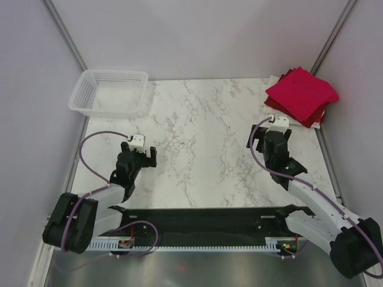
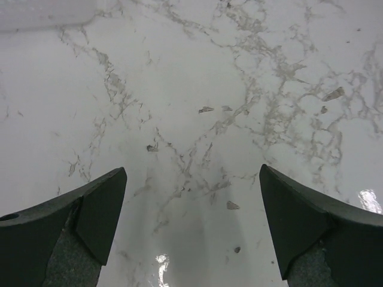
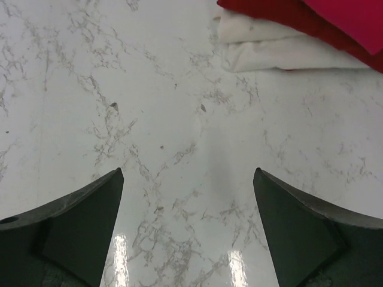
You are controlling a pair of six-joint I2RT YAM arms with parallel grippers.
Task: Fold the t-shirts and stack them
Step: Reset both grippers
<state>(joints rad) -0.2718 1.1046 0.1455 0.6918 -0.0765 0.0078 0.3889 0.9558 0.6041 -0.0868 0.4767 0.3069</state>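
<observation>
1 stack of t-shirts (image 1: 302, 95) is lying just beyond the right gripper (image 1: 268, 133) (left gripper (image 1: 142, 154) farther), both gaping empty.

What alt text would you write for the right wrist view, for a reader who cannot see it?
Folded t-shirts are stacked at upper right: white shirts underneath, a darker red shirt above, a bright crimson shirt on top. The right gripper is open and empty over the marble table, short of the stack.
</observation>
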